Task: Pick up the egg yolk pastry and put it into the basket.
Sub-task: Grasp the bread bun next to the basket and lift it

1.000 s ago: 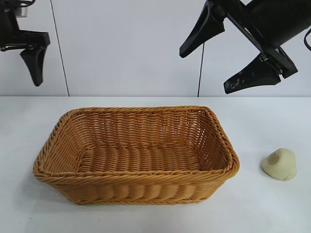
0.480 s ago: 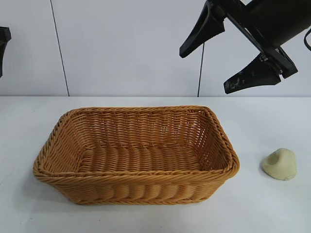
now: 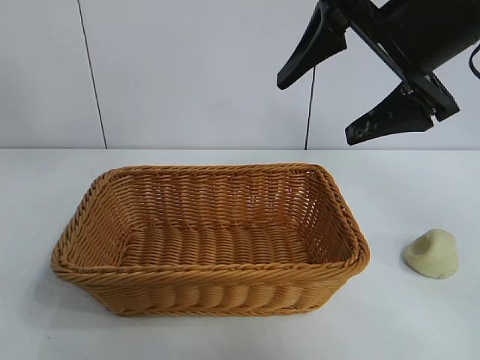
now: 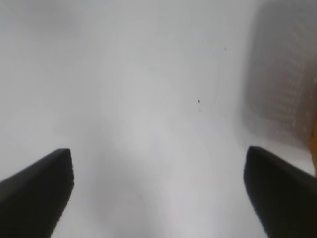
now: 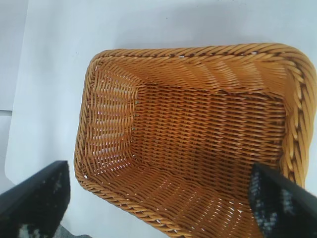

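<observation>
The egg yolk pastry (image 3: 431, 253), a small pale yellow dome with a fold, lies on the white table to the right of the basket (image 3: 210, 289). The golden-brown wicker basket stands at the table's middle and has nothing in it. My right gripper (image 3: 315, 111) hangs high above the basket's right end, open and empty, up and to the left of the pastry. In the right wrist view the basket (image 5: 198, 50) fills the picture between the spread fingers (image 5: 39, 198); the pastry does not show there. My left gripper (image 4: 158, 173) is open and empty, out of the exterior view.
The white table (image 3: 420, 330) runs back to a white wall. The left wrist view shows only a blurred white surface and a blurred grey-brown patch (image 4: 285, 84) at one side.
The left gripper has left the exterior view past its upper left edge. The right gripper, the basket and the pastry have not moved.
</observation>
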Tool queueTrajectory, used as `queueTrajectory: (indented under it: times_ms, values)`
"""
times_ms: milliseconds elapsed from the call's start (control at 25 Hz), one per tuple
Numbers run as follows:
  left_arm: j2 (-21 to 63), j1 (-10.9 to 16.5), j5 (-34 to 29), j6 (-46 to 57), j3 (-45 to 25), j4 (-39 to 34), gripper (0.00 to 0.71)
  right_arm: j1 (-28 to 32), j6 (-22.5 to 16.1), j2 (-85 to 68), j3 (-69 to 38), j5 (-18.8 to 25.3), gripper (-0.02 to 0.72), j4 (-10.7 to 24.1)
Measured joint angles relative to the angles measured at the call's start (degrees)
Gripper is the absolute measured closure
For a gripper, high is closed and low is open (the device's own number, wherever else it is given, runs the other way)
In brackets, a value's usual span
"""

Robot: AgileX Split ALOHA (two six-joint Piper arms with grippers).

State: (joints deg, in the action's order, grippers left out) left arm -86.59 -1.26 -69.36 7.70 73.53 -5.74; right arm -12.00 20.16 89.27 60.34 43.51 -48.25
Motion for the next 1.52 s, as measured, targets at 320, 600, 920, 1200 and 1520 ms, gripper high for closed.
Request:
queueTrajectory:
  times_ms: [320,600,920,1200,1520]
  values:
    - [28.48,0.00,-0.31,0.00,-20.21,0.00,0.042,0.00,0.00,0.00,0.00,0.00,0.008,0.00]
    - [48.82,0.00,3.86,0.32,-35.14,3.04,0.042,0.00,0.00,0.00,0.00,0.06,0.008,0.00]
    - [69.62,0.00,7.59,-1.39,-44.55,5.74,0.042,0.00,-0.05,0.00,0.00,0.06,0.008,0.00]
    - [80.94,0.00,7.85,-2.29,-44.69,5.74,0.042,0.00,-0.21,0.00,0.00,0.06,0.008,0.00]
    - [86.91,0.00,7.85,-2.36,-44.71,5.74,0.042,0.00,-1.45,0.00,0.57,1.46,0.008,1.53]
